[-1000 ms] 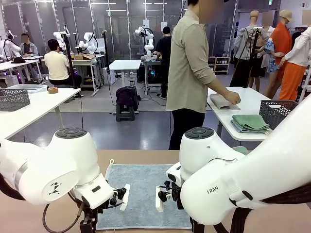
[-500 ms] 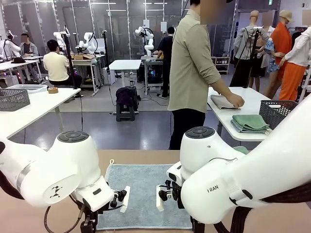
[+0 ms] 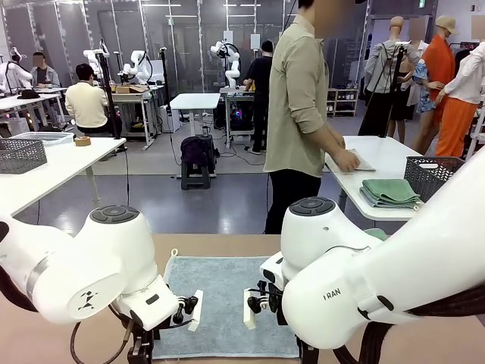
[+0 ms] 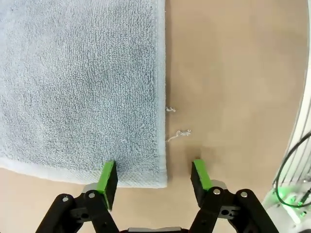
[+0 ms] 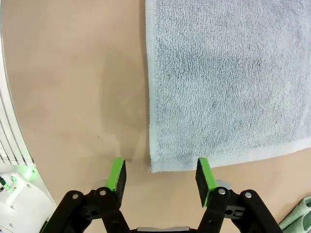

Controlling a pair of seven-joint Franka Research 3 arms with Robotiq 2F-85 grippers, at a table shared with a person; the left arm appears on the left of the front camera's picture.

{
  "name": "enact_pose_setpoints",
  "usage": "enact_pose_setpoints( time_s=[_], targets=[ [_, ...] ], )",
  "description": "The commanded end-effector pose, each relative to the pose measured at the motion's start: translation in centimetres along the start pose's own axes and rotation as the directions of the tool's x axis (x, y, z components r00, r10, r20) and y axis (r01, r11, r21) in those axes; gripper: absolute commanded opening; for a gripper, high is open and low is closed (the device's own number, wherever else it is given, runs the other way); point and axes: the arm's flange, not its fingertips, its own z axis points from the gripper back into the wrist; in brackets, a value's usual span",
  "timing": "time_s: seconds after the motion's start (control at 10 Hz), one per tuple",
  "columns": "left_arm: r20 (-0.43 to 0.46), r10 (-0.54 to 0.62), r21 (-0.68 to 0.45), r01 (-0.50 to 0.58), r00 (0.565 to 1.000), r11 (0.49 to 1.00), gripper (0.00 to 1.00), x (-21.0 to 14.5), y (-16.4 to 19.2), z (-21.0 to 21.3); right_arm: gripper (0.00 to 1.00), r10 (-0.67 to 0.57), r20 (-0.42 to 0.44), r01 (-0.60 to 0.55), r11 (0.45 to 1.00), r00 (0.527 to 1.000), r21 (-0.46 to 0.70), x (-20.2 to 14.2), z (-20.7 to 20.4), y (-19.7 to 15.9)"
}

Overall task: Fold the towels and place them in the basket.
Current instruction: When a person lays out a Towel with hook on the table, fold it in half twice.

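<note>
lying flat, the pale blue terry towel is unfolded.

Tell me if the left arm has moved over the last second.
Yes. The left arm sank slightly, its round cap now lower against the towel's far edge.

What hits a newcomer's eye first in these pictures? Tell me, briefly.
The pale blue rectangular terry-cloth towel lies flat on the tan table. Each near corner sits between open green-padded fingers: the left gripper straddles one, the right gripper the other. Behind, a person in a beige shirt leans over a white table bearing folded green towels beside a dark mesh basket.
</note>
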Motion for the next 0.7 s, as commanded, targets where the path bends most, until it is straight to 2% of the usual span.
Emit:
enact_pose_setpoints(
  time_s=[0.0,0.2,0.3,0.4,0.6],
  targets=[
    [-0.003,0.019,0.049,-0.019,1.0,0.999,0.77,-1.72,-2.2,-0.87,0.73,0.011,0.024,-0.01,1.0,1.0,-0.026,-1.31,-0.3,0.95],
    [-0.015,0.023,0.087,-0.022,1.0,0.996,0.73,-1.77,-2.15,-0.99,0.73,0.008,0.029,-0.007,0.999,1.0,-0.036,-1.35,-0.4,0.98],
    [-0.025,0.021,0.091,-0.018,0.999,0.996,0.57,-1.72,-2.13,-1.04,0.55,0.004,0.022,-0.003,0.999,1.0,-0.048,-1.37,-0.46,0.99],
    [-0.013,0.019,0.081,-0.018,1.0,0.997,0.56,-1.68,-2.15,-1.01,0.63,0.001,0.029,0.001,0.998,1.0,-0.059,-1.42,-0.48,0.99],
    [-0.013,0.023,0.081,-0.022,1.0,0.996,0.56,-1.77,-2.17,-1.04,0.63,0.0,0.021,0.001,0.998,1.0,-0.055,-1.38,-0.8,1.04]
  ],
)
